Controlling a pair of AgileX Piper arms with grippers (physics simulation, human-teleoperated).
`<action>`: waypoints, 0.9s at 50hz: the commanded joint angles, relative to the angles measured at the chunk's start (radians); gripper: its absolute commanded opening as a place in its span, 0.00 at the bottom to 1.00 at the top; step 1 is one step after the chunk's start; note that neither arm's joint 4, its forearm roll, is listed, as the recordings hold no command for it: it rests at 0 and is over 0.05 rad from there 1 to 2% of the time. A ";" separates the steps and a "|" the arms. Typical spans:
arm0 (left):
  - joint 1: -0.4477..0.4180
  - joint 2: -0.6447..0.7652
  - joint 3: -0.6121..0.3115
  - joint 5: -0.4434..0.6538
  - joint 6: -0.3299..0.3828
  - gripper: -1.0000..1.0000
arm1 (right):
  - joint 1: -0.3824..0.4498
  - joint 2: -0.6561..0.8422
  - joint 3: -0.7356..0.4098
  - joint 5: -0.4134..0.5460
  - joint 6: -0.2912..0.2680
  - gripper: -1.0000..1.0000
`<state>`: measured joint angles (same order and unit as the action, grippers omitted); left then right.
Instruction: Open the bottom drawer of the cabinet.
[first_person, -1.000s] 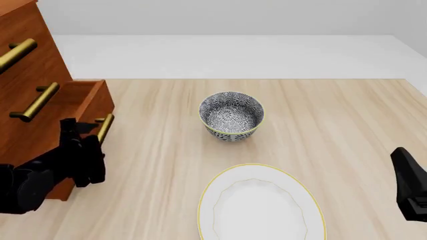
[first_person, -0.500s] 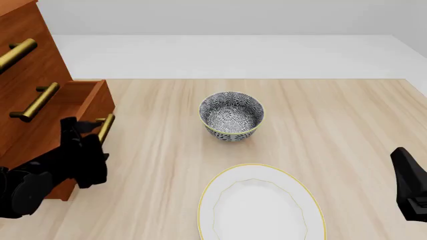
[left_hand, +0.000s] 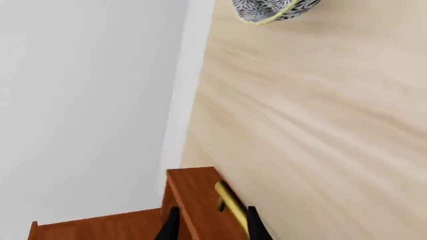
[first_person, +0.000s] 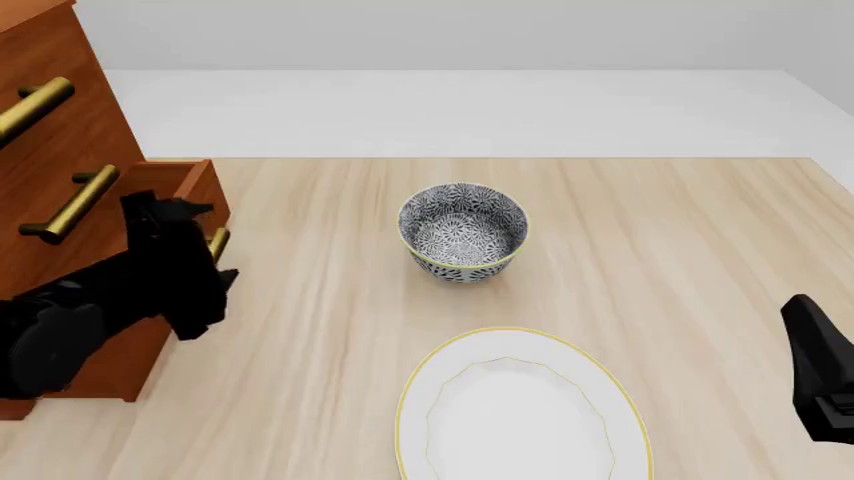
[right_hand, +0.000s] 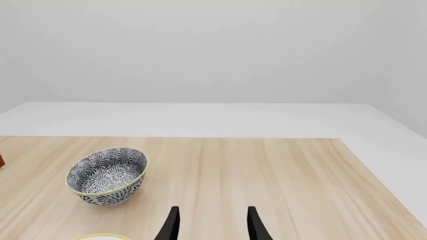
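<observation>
The cabinet (first_person: 54, 130) stands at the table's left edge. Its bottom drawer (first_person: 180, 190) is pulled partly out, seen from above as a wooden box (left_hand: 197, 200). The drawer's brass handle (first_person: 218, 243) shows just right of my left gripper (first_person: 187, 240), which is pressed against the drawer front. In the left wrist view the handle (left_hand: 229, 200) runs between the spread fingers of that gripper (left_hand: 213, 227), nearer one of them. My right gripper (right_hand: 213, 225) is open and holds nothing, low at the front view's right edge (first_person: 821, 380).
A patterned bowl (first_person: 462, 232) sits mid-table. A white plate with a yellow rim (first_person: 521, 405) lies nearer me. Two upper drawers with brass handles (first_person: 70, 205) are above the left gripper.
My left gripper has moved up and away along the drawer front, from the handle's near end towards its far end. The drawer and right arm look unmoved.
</observation>
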<state>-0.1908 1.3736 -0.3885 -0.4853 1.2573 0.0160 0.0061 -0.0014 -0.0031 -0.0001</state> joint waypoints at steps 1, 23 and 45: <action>-0.050 -0.119 -0.130 0.199 -0.193 1.00 | 0.000 0.000 0.000 0.000 0.000 1.00; 0.042 -0.176 -0.501 0.591 -0.672 1.00 | 0.000 0.000 0.000 0.000 0.000 1.00; 0.146 -0.177 -0.532 0.674 -0.976 1.00 | 0.000 0.000 0.000 0.000 0.000 1.00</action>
<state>-0.0760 1.1945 -0.9179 0.1513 0.4136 0.0160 0.0060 -0.0014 -0.0031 -0.0001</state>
